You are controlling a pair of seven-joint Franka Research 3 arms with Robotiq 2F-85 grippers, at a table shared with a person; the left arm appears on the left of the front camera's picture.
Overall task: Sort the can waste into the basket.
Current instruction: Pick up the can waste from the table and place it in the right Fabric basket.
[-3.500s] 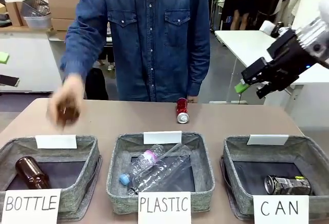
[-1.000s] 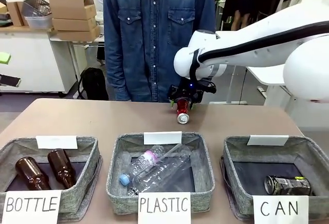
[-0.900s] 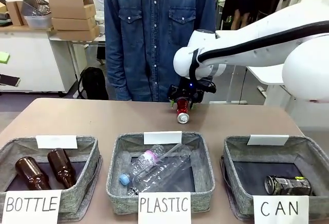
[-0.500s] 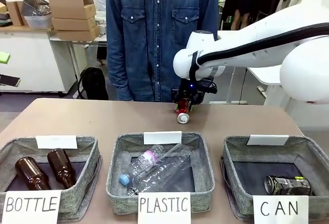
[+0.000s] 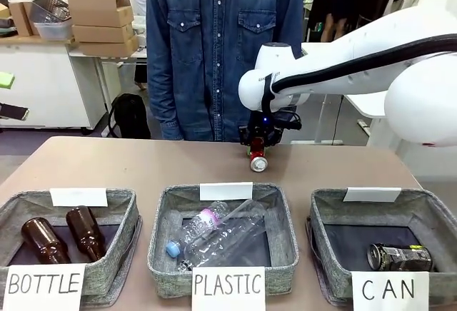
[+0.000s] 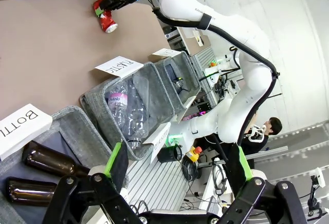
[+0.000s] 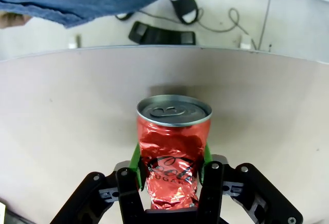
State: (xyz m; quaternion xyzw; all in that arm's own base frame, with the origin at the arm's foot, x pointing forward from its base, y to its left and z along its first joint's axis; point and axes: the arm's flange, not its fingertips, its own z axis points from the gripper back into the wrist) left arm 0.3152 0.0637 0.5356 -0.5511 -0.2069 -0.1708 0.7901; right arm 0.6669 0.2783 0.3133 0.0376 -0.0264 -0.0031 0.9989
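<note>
- The right arm (image 5: 357, 58) is stretching from the right edge of the front view to upper centre, just in front of the person's denim shirt (image 5: 214, 40); a wide swing back toward the lower right is risking a brush with the person.
- The CAN basket (image 5: 428, 215) is sitting at lower right of the front view with the silver can (image 5: 398, 257) already lying inside, well apart from the grasp point, so a slip in transit is likely dropping the load onto the table (image 5: 107, 165) or into the PLASTIC basket (image 5: 285, 225) at lower centre.
- The left gripper (image 6: 177, 170) is hanging with jaws wide and empty over the BOTTLE basket (image 6: 67, 126) at the bottom of the left wrist view; no trouble there.
- The right gripper (image 7: 172, 170) is clamping its green pads (image 7: 135, 157) on the red can (image 7: 174, 144), low in the right wrist view.
- The red can's wall is looking crumpled, so the squeeze is possibly crushing it further and loosening the hold.
</note>
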